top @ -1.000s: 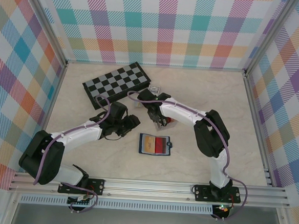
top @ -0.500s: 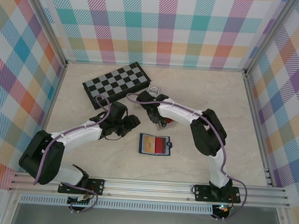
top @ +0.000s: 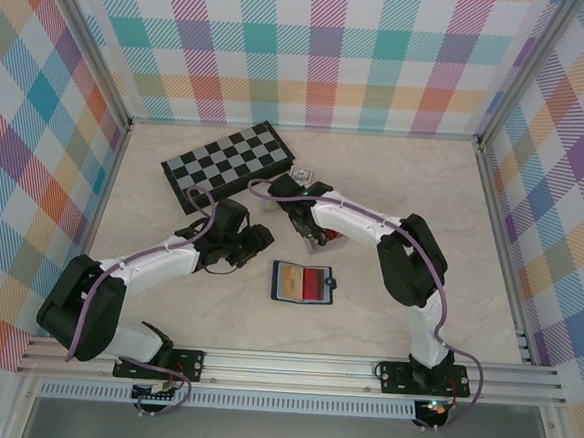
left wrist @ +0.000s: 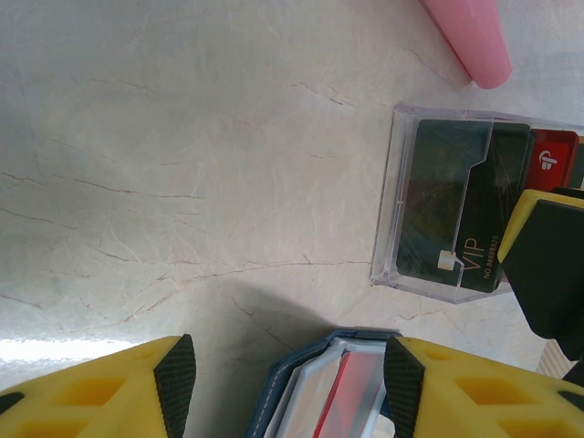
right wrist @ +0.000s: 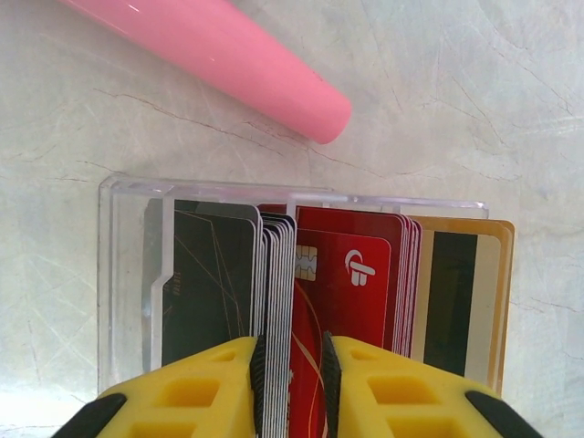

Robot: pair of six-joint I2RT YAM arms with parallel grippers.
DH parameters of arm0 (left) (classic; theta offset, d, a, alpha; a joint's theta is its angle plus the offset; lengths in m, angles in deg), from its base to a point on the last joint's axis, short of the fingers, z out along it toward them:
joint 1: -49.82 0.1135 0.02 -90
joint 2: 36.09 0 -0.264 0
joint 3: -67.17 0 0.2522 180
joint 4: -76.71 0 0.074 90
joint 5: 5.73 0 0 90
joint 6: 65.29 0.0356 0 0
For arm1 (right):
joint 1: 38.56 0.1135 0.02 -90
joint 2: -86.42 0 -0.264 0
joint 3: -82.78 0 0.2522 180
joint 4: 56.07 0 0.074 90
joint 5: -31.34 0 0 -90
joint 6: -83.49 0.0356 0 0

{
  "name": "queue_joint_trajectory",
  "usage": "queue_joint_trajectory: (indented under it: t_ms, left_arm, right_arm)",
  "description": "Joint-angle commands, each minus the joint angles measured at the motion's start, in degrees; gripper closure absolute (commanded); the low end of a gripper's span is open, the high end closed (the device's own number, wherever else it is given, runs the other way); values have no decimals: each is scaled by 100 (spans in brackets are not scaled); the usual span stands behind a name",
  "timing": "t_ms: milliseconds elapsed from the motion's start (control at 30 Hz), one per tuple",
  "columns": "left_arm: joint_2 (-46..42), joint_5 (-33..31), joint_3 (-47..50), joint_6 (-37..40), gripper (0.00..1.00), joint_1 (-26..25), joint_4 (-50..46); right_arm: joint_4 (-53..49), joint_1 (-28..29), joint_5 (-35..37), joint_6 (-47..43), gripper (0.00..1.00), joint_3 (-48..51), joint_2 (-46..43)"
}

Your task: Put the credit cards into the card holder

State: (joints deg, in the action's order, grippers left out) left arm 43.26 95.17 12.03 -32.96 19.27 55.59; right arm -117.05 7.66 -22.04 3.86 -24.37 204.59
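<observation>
Progress: early. The card holder [top: 304, 282] lies opened flat on the table [top: 424, 188], near its middle and somewhat toward the near edge. 1 red card [top: 315, 281] shows in its right half, and an orange-gold card in the left half. The remaining credit cards [right wrist: 351, 274] are packed on edge in the clear plastic box [right wrist: 128, 274], just beyond the holder toward the far edge. Among them are a black card, a run of white card edges, several red cards and an orange-gold card with a dark stripe. Most of the work is therefore judged outstanding. The right gripper [right wrist: 292, 351] is down over the box. Its jaws stand close together astride the upper edge of a red card and the white edges next to it, but whether they have bitten cannot be told. The left gripper [left wrist: 287, 365] hangs beside the holder's left far corner with its jaws wide apart on nothing (the holder's navy rim shows between the fingers, below them). Orientation: the holder's long axis runs left to right, roughly parallel to the table's near edge, with the inner face up and the snap tab [top: 334, 281] pointing right. In the right wrist view the boxed cards stand with their faces turned sideways along the row.
</observation>
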Motion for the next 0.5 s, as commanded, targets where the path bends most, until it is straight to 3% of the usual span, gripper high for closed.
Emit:
queue_joint_trajectory:
  t_ms: [0,167,467]
  left_arm:
    - [-37,0,8,1,41,51,-82]
    - [-7,24,-27,28,41,49,-64]
    - [121,102,-124,63,40,49,-60]
  right_arm:
    - [6,-43,-134,-27,73,101,-207]
    - [99,-58,-558,-2,66,88,-119]
    - [116,-123,-531,-11,62,18,256]
